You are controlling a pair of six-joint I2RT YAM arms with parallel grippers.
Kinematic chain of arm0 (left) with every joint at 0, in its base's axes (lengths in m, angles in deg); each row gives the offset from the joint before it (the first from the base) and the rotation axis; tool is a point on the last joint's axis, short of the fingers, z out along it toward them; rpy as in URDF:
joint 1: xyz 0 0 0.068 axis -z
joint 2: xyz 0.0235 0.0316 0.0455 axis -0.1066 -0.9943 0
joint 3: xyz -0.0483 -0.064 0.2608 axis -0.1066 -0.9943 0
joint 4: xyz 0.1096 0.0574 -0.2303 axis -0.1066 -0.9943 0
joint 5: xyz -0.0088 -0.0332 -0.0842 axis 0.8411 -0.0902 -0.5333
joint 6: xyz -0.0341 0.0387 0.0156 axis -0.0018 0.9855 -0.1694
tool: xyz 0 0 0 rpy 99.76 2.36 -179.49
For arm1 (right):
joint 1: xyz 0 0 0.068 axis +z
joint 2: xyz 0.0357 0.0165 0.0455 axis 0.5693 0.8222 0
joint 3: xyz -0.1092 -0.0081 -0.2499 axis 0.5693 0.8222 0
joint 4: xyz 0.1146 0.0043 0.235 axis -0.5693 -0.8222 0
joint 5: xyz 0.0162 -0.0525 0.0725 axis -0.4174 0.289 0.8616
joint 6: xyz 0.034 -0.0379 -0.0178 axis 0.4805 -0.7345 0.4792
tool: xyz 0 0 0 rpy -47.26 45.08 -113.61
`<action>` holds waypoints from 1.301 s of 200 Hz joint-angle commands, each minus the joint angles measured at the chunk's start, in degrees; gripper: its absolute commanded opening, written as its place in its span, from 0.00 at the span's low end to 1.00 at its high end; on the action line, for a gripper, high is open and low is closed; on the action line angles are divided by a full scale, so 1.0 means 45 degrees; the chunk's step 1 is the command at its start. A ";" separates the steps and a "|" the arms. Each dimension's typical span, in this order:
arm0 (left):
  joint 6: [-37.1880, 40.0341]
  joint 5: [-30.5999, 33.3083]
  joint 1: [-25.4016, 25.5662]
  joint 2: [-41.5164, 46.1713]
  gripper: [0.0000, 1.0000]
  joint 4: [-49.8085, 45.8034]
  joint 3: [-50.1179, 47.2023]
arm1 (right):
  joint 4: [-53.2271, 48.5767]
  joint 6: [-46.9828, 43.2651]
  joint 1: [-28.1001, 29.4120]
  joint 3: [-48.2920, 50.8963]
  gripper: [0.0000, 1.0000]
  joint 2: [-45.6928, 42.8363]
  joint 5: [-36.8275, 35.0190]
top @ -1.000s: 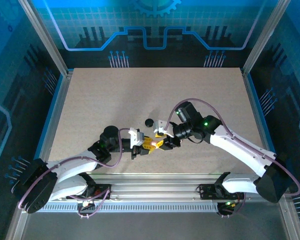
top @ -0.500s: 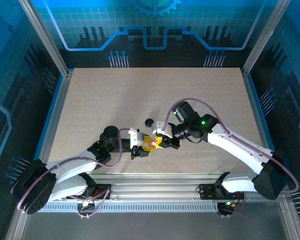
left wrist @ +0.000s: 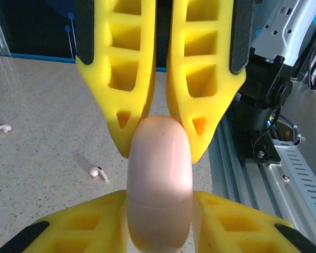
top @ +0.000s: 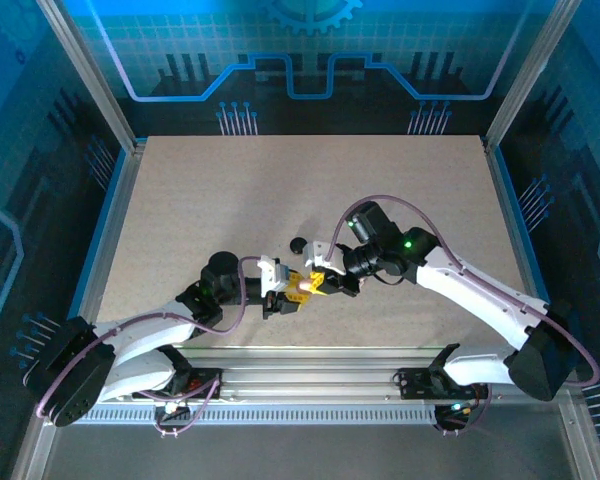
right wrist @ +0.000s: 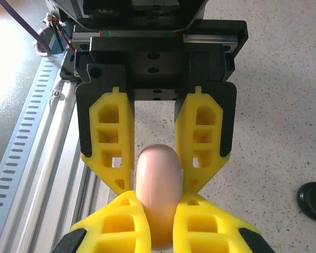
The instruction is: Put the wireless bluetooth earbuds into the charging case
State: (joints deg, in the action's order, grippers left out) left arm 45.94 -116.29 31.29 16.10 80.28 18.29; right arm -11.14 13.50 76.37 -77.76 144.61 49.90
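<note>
A pale pink oval charging case (left wrist: 159,179) hangs above the table, closed, and is pinched from both ends. My left gripper (left wrist: 159,203) is shut on its near end. My right gripper (right wrist: 158,200) is shut on the opposite end, with its yellow fingers (left wrist: 129,79) coming down from the top of the left wrist view. From above, the case (top: 306,286) sits between the two grippers near the table's front. Two small white earbuds lie on the table, one (left wrist: 98,172) close to the case and one (left wrist: 1,128) farther left.
A round black puck (top: 299,244) lies just behind the grippers, also at the right edge of the right wrist view (right wrist: 313,200). The aluminium rail (top: 310,375) along the table's near edge runs right below the grippers. Open tabletop (top: 310,190) stretches behind.
My right gripper has closed onto the case. The left gripper's jaws opened a little and are closing back on the case.
</note>
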 commanded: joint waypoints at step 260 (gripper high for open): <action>-0.0126 0.1458 0.0102 0.0784 0.09 0.0600 -0.0286 | 0.1292 0.4274 -0.2457 -0.0245 0.43 -0.0708 -0.1112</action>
State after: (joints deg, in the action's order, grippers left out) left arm 45.72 -113.80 31.46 18.07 79.25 18.40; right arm -6.05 24.56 68.50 -77.89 143.04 47.71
